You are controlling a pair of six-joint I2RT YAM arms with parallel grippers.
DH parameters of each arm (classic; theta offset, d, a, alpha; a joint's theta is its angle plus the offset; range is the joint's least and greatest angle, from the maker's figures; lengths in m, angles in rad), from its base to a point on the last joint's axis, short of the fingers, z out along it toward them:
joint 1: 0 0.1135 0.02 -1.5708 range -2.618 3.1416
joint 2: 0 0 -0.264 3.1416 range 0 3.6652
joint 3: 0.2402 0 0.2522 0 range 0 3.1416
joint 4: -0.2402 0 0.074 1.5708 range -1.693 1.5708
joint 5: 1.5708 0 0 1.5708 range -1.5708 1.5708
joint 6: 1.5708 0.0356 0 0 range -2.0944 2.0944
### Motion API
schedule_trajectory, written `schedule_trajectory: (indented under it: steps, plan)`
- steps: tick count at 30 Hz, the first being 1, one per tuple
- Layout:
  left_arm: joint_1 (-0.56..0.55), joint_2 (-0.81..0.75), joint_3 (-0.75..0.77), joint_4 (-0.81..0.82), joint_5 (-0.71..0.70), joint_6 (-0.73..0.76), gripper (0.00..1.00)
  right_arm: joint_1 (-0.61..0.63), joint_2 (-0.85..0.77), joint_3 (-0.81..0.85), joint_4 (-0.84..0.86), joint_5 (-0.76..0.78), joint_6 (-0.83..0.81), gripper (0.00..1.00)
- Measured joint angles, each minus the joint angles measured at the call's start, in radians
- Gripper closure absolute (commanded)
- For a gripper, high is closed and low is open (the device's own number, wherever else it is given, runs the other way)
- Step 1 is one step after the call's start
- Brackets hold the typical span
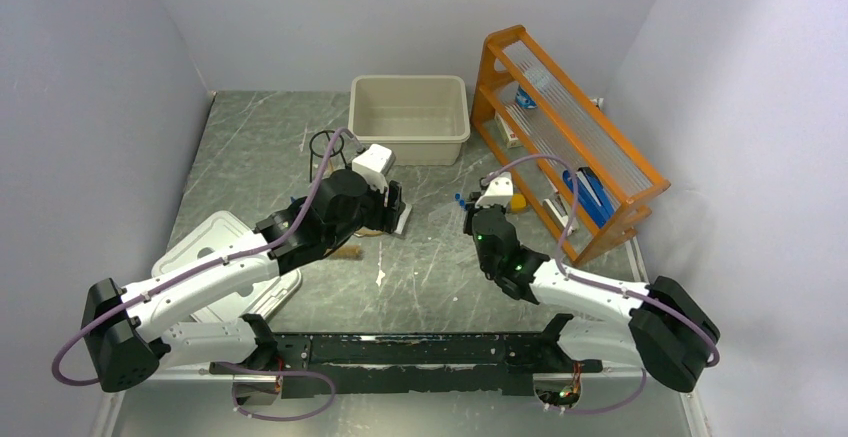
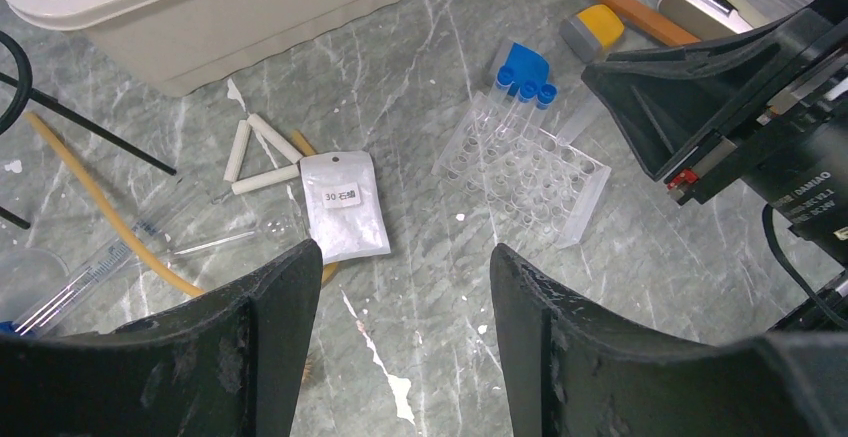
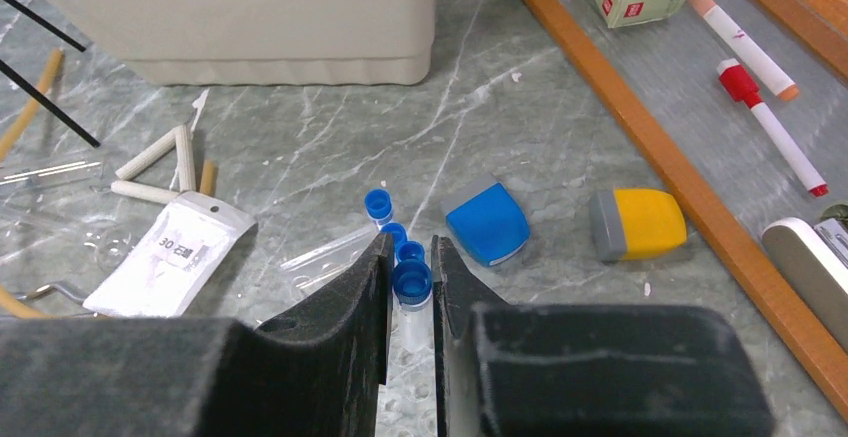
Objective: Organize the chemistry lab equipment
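Note:
My right gripper (image 3: 410,257) is shut on a blue-capped tube (image 3: 411,283), held upright over a clear tube tray (image 2: 525,167). Three more blue-capped tubes (image 3: 394,229) stand in that tray just beyond the fingertips. My left gripper (image 2: 405,252) is open and empty, above bare table just right of the white packet (image 2: 343,205). The white triangle (image 2: 262,155), tan rubber tube (image 2: 100,207) and black wire tripod ring (image 2: 60,107) lie left of the packet. The brown-bristled brush (image 1: 348,252) pokes out under the left arm. In the top view the grippers, left (image 1: 395,212) and right (image 1: 470,219), sit close together at mid-table.
The beige tub (image 1: 410,117) stands at the back, its white lid (image 1: 225,257) at the near left. The orange rack (image 1: 565,137) along the right holds markers and boxes. A blue box (image 3: 487,222) and a yellow-grey item (image 3: 637,224) lie beside the rack.

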Motion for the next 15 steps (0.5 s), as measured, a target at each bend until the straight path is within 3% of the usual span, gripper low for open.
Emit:
schedule_trajectory:
  steps: [15]
  plan:
    - [0.0,0.004,0.0,0.0,0.001,0.0,0.34,0.0,0.087,-0.019,0.056,0.038,0.004,0.89]
